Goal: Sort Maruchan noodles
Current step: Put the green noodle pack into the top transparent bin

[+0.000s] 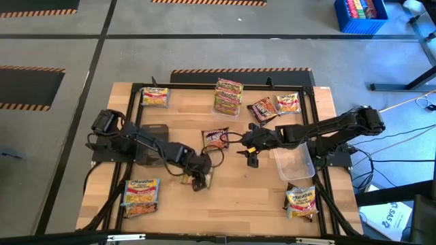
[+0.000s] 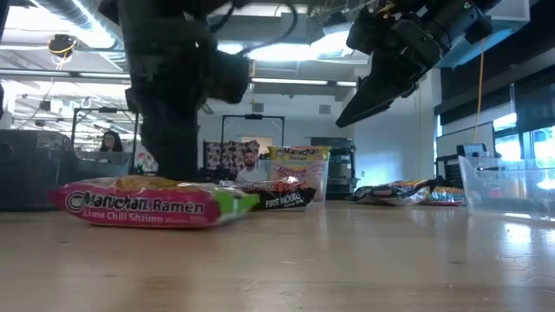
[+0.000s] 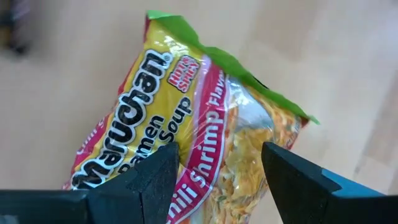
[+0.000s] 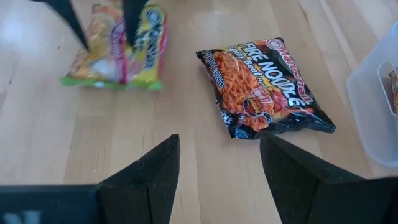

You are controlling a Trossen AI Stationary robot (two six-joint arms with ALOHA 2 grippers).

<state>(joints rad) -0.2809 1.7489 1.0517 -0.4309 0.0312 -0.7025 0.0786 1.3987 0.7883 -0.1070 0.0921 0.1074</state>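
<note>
A yellow-green Maruchan lime chili shrimp packet (image 3: 186, 118) lies flat on the wooden table (image 1: 238, 197), near its front middle. My left gripper (image 1: 197, 180) stands over it, pointing steeply down, open, with one finger over each half of the packet's top face. A black Fire Noodle packet (image 4: 264, 87) lies flat at the table's centre. My right gripper (image 1: 252, 160) hangs open in the air just right of it, holding nothing. More Maruchan noodles lie around the table: a stack (image 1: 229, 95) at the far middle, and two overlapping packets at the front left. My left gripper's fingers (image 4: 132, 25) come down from above over the packet's printed top face (image 3: 205, 149), which runs on under both tips. The packet lies flat on the table (image 2: 156, 204). Whether the tips touch it, I cannot tell.
A clear plastic tub (image 1: 294, 163) stands under my right arm. A single packet lies at the far left (image 1: 155, 96), two side by side at the far right (image 1: 263, 109) (image 1: 289, 103), and a Maruchan packet on top of a black one at the front right (image 1: 302, 201). Bare wood shows at the front middle.
</note>
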